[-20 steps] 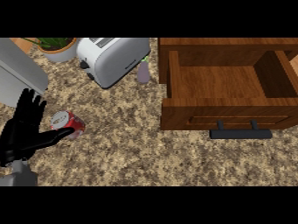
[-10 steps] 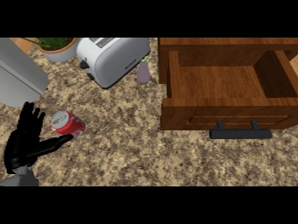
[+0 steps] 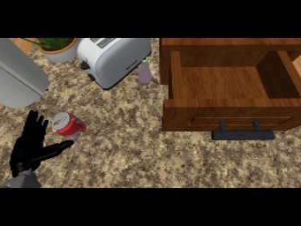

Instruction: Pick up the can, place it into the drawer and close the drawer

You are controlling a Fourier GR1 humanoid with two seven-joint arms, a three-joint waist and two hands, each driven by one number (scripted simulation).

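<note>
The left hand (image 3: 29, 148) shows near left, fingers straight and pointing far, thumb splayed right, holding nothing.

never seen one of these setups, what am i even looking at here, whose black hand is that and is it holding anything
This is a view from a humanoid robot's head, looking steeply down at a speckled stone kitchen counter. The black hand on a grey forearm at the lower left is the robot's left hand; its fingers are straight and it holds nothing. Just beside its fingertips lies a red soda can with a silver top. At the right is an open wooden drawer with a black handle, nothing visible inside it. Along the back stand a white toaster, a potted green plant and a small purple object that is hard to identify. The right hand is out of view.
</note>
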